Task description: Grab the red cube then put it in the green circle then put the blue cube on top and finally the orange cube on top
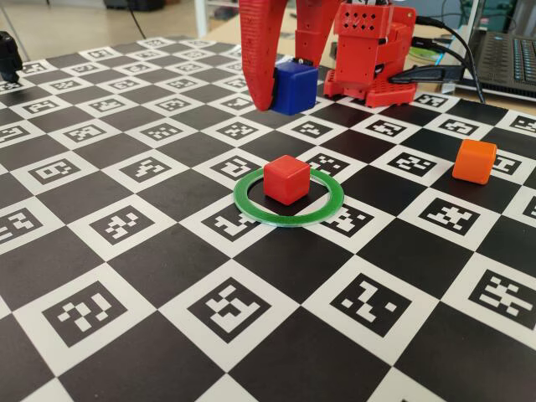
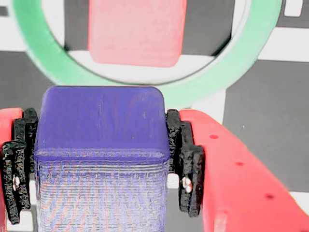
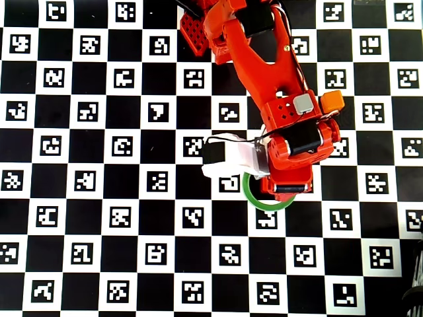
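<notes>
The red cube (image 1: 286, 178) sits on the board inside the green circle (image 1: 251, 203). My gripper (image 1: 285, 94) is shut on the blue cube (image 1: 296, 86), which hangs in the air behind and above the circle. In the wrist view the blue cube (image 2: 102, 140) fills the space between the black pads (image 2: 186, 154) of my gripper (image 2: 102, 162), with the red cube (image 2: 137, 31) and the green circle (image 2: 43, 60) beyond it. The orange cube (image 1: 474, 161) stands alone on the board to the right. From overhead, the arm hides the red and blue cubes; only an arc of the green circle (image 3: 254, 198) and the orange cube (image 3: 332, 101) show.
The board is a black-and-white checkerboard mat printed with markers. The red arm base (image 1: 368, 59) stands at the back, with cables and a laptop (image 1: 507, 50) behind it on the right. A small black object (image 1: 8, 54) is at the far left edge.
</notes>
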